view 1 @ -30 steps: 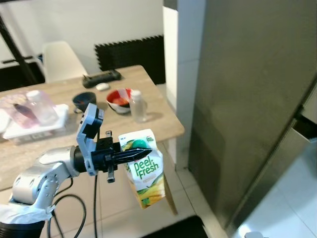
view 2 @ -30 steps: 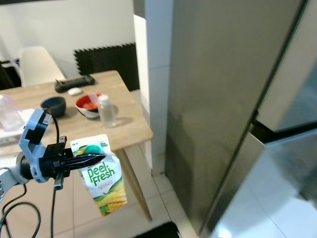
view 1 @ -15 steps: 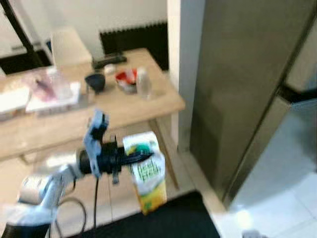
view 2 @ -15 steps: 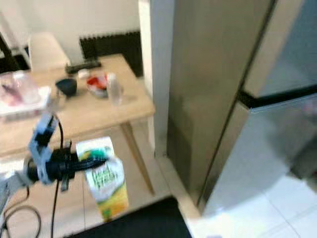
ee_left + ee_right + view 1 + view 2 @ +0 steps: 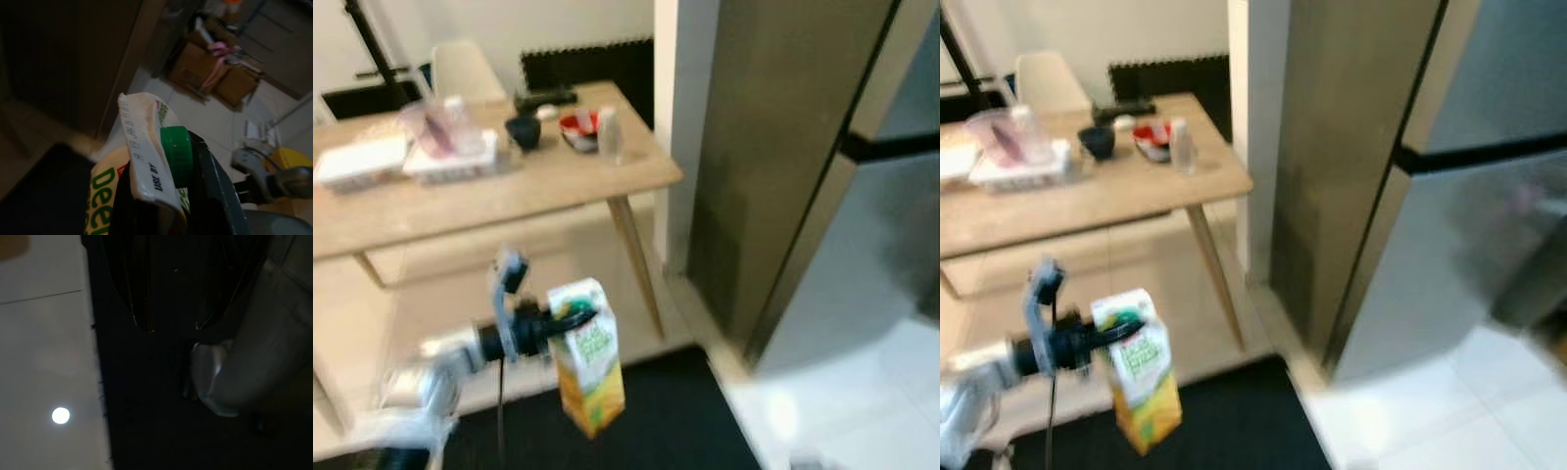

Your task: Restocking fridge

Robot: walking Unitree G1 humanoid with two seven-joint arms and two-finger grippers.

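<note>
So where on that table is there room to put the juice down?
The table's near edge and the corner above its leg are bare wood. The far side is crowded: white trays, dark cup, red bowl, small bottle. Left gripper grips the juice carton.

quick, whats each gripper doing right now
Left gripper: shut on the juice carton, gripping its top by the green cap.
Right gripper: open, holding nothing.

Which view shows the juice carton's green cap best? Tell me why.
The left wrist view: the green cap is close and sharp on the juice carton, held by the left hand. Both eye views are blurred, showing the whole carton with only a small green patch at its top.
</note>
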